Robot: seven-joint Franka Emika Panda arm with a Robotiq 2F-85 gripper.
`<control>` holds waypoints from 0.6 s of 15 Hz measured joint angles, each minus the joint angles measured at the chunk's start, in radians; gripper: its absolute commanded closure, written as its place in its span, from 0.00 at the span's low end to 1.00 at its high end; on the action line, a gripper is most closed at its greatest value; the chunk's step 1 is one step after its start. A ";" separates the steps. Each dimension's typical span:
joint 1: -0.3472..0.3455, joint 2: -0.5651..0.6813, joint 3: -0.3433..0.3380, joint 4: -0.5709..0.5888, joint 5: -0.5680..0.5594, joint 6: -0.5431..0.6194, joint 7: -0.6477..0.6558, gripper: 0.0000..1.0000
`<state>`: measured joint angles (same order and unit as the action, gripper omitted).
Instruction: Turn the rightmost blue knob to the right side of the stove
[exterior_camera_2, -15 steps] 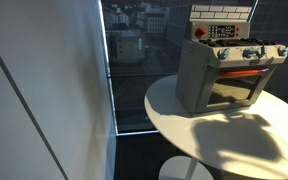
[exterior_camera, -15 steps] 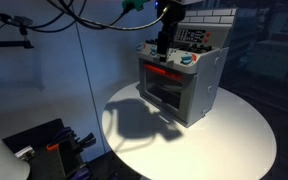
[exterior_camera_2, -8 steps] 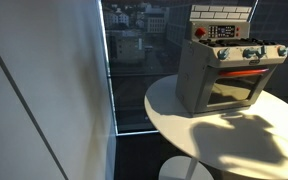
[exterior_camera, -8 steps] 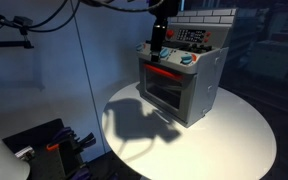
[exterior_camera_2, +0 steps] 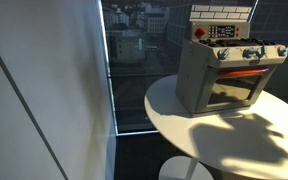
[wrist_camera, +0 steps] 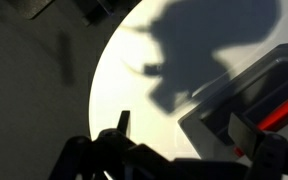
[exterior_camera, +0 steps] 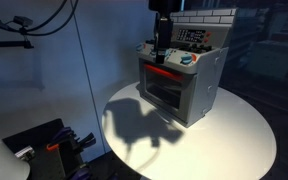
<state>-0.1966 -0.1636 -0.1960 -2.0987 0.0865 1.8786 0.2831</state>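
Note:
A grey toy stove (exterior_camera: 179, 85) with a red oven door handle stands on the round white table (exterior_camera: 234, 135); it also shows in an exterior view (exterior_camera_2: 227, 75). Small blue knobs line its front panel, and the rightmost one shows in both exterior views (exterior_camera: 187, 59) (exterior_camera_2: 281, 50). My gripper (exterior_camera: 161, 47) hangs in front of the stove, apart from that knob. In the wrist view the gripper (wrist_camera: 184, 135) has its two dark fingers spread with nothing held, and the stove's corner (wrist_camera: 254, 100) lies below.
A glass wall and window run behind the table (exterior_camera_2: 134, 60). Cables hang overhead (exterior_camera: 44, 25). Dark equipment sits on the floor (exterior_camera: 44, 145). The table edge (exterior_camera_2: 164, 110) is close to the stove's side.
The gripper has shifted slightly in front of the stove. The stove and knobs look unchanged.

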 measured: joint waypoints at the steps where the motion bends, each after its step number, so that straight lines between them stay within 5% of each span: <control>1: 0.000 -0.001 0.000 0.001 -0.027 0.000 -0.009 0.00; 9: 0.000 -0.005 0.006 0.001 -0.119 0.000 -0.027 0.00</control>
<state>-0.1966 -0.1688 -0.1901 -2.0978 -0.0322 1.8789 0.2559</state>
